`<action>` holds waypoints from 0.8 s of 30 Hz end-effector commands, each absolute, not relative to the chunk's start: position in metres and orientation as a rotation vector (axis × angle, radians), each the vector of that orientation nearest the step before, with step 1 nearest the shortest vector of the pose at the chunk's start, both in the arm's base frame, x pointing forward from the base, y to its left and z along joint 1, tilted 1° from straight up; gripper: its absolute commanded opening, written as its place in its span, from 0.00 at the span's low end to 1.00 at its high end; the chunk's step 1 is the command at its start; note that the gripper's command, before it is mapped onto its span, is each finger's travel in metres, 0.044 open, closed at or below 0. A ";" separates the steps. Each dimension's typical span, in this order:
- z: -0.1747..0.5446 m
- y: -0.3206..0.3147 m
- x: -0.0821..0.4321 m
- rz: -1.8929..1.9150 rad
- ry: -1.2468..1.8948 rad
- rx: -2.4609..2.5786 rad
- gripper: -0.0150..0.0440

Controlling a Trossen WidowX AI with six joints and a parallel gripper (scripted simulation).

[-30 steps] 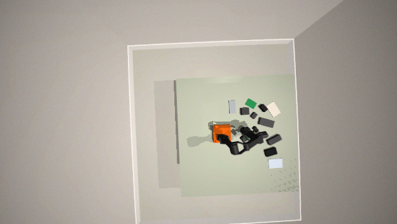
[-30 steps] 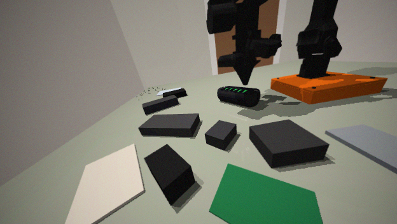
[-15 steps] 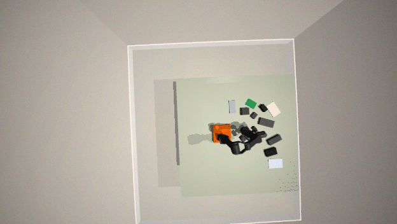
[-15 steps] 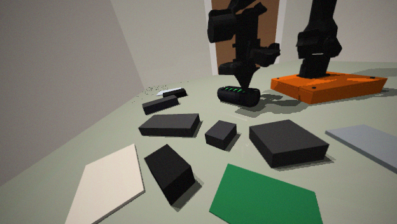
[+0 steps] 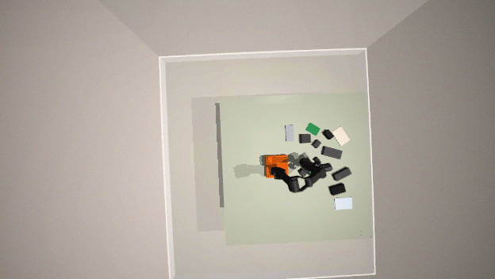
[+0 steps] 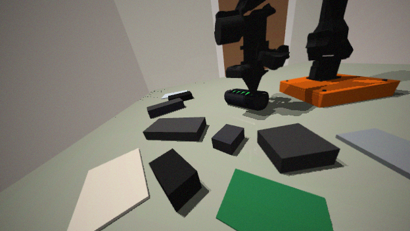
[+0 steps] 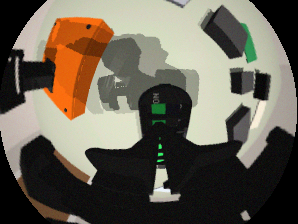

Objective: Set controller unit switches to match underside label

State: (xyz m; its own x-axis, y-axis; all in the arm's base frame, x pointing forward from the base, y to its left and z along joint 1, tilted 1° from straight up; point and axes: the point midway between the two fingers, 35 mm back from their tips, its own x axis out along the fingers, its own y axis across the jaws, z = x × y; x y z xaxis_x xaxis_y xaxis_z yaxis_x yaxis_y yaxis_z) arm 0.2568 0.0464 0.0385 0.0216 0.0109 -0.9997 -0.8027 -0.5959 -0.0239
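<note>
The dark controller unit [image 6: 243, 102] [image 7: 165, 96] sits on the bench, its switch row facing up, in front of the orange arm base. Green switch ends show on its top. In the wrist view the "ON" mark and a green switch end show at its far end; my fingers cover much of the row, so the individual settings cannot all be read. The label underneath is hidden. My gripper [image 6: 253, 91] [image 7: 158, 124] is shut and empty, pointing down, its tips at or just above the unit's top; contact cannot be told. In the top view the arm hides most of the unit.
The orange base [image 5: 282, 158] [image 6: 361, 93] [image 7: 82, 27] stands beside the unit. Several dark blocks [image 6: 177, 128] [image 6: 296, 141] lie around it, with a small block [image 6: 227, 138] nearer the exterior camera. A green plate [image 5: 312, 128] [image 6: 273, 200] and a cream plate [image 5: 341, 135] [image 6: 113, 187] lie farther out.
</note>
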 end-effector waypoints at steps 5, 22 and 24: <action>0.037 0.047 0.256 1.647 0.816 -1.666 0.25; 0.034 0.047 0.256 1.647 0.816 -1.666 0.25; 0.039 0.047 0.257 1.645 0.813 -1.667 0.25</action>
State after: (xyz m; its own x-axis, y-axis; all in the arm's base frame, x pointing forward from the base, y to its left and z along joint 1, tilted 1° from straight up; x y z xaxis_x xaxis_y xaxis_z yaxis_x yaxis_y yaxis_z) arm 0.2564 0.0470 0.0367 0.0203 0.0142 -0.9997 -0.8024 -0.5963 -0.0247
